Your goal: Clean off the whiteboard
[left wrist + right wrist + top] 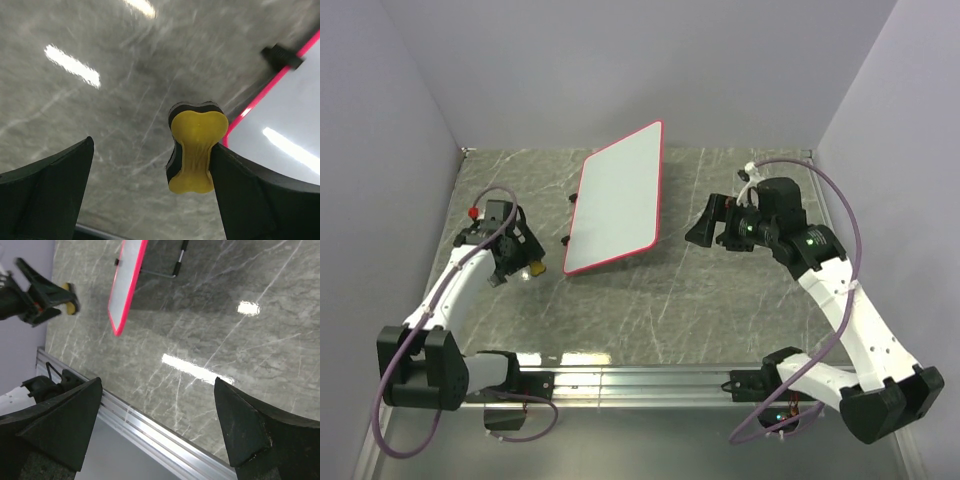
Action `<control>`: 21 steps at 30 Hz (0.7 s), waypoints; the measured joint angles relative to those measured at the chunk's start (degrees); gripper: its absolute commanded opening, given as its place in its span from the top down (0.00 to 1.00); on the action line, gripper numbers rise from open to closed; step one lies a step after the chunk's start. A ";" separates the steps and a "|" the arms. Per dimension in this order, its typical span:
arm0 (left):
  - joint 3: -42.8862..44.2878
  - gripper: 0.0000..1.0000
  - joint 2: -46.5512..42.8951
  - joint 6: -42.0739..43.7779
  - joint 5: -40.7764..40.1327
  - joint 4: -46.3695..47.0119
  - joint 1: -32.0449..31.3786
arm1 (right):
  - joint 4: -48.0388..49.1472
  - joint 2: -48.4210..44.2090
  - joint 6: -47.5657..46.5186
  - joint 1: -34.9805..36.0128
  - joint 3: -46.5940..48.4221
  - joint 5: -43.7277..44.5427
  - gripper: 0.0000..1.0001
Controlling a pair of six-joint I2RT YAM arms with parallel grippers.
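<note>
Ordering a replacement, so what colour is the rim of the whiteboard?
Red-pink rim on the whiteboard; the top view shows it best.

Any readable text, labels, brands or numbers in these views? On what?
None. The whiteboard is blank wherever its face shows, the yellow eraser carries no print, and the table shows only marble veining.

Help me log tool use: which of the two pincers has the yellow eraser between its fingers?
The left pincer: the yellow eraser stands between its open fingers, against one of them. The right pincer is open with nothing between.
</note>
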 measured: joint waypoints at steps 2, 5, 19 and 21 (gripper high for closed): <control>-1.53 0.01 1.60 -0.94 2.12 -0.46 0.00 | -0.11 -1.38 -0.04 0.00 -0.90 -0.31 0.00; -4.28 0.01 4.74 -2.27 6.08 1.77 0.00 | -0.20 -4.35 -0.24 0.00 -2.29 -0.76 0.00; -6.25 0.01 7.08 -6.38 9.49 4.61 -1.68 | -4.09 -16.46 -1.97 0.00 -9.14 0.42 0.00; -5.14 0.01 2.49 -6.29 9.62 4.72 -1.75 | -4.37 -17.79 -1.92 0.00 -9.42 0.37 0.00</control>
